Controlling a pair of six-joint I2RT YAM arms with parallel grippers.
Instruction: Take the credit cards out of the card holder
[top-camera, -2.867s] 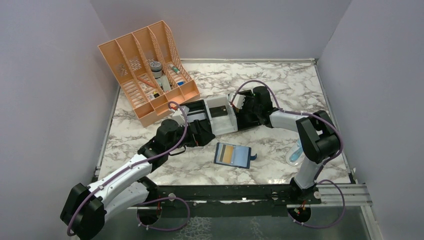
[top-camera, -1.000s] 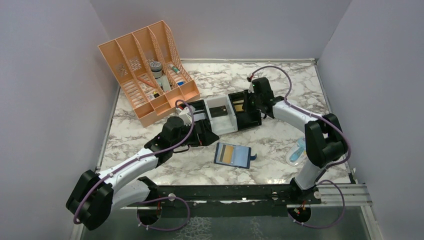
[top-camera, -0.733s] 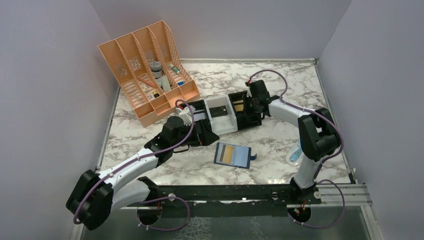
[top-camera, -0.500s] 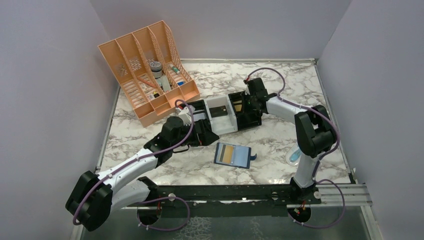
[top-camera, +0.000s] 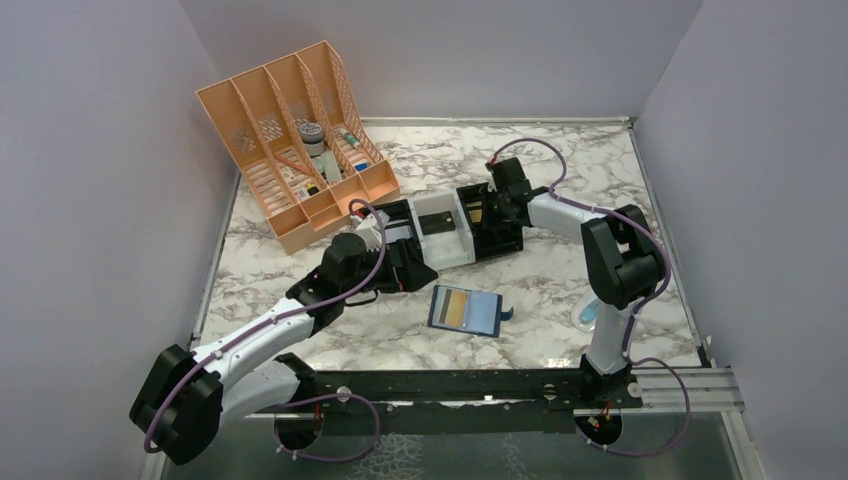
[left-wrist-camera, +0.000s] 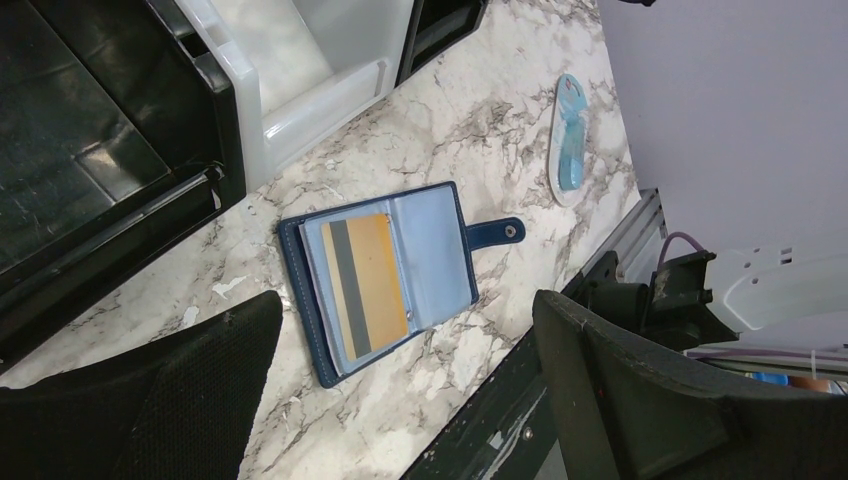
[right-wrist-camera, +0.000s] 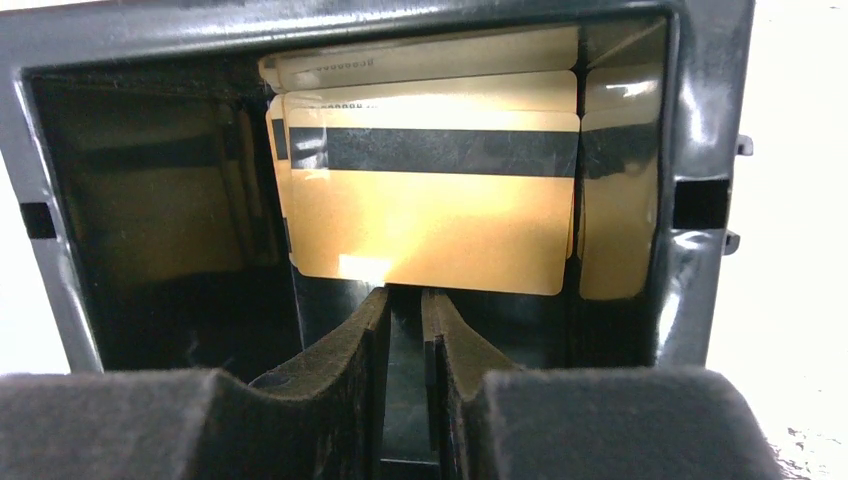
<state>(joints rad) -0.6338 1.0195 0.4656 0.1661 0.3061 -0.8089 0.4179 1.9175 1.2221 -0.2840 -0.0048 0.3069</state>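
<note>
The card holder (top-camera: 466, 311), a navy wallet, lies open on the marble near the front, with a gold credit card (top-camera: 455, 307) in its left pocket. The left wrist view shows the wallet (left-wrist-camera: 440, 260) and that card (left-wrist-camera: 365, 285) below my left gripper (left-wrist-camera: 410, 400), which hangs wide open and empty just left of it (top-camera: 412, 272). My right gripper (top-camera: 492, 203) reaches into a black tray (top-camera: 500, 245). Overlapping gold credit cards (right-wrist-camera: 430, 215) lie flat in it. My right gripper (right-wrist-camera: 405, 300) is barely open and empty, its tips at the top card's near edge.
A white tray (top-camera: 440, 228) and another black tray (top-camera: 388, 222) sit in a row with the first. An orange file rack (top-camera: 290, 140) stands at the back left. A pale blue object (top-camera: 590, 310) lies by the right arm's base.
The right arm has turned its gripper and lowered it into the black tray. The left arm, the wallet and the card in it have stayed put.
</note>
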